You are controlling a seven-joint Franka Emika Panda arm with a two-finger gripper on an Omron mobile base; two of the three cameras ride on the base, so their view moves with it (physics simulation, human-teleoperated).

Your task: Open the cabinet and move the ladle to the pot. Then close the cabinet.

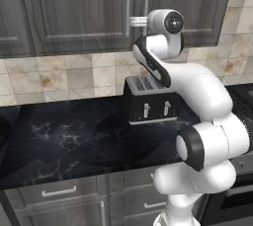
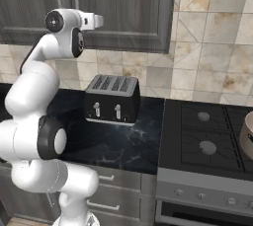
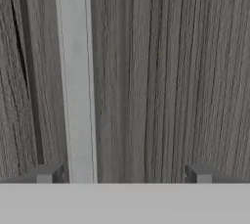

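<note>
The cabinet [image 1: 89,8] hung shut above the dark marble counter [image 1: 59,136], its two silver handles [image 1: 128,3] side by side at the middle seam. The gripper [image 3: 122,174] faced the door up close with its fingers [image 3: 46,173] spread wide, one handle rising between them, nearer the left finger. A black toaster [image 2: 111,99] stood below, beside the stove [image 2: 207,141], where the pot [image 2: 247,136] sat at the right edge.

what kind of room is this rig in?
A kitchen, rendered. Dark wood wall cabinet over a black marble counter, a four-slot toaster on it, and a gas stove beside it.
</note>
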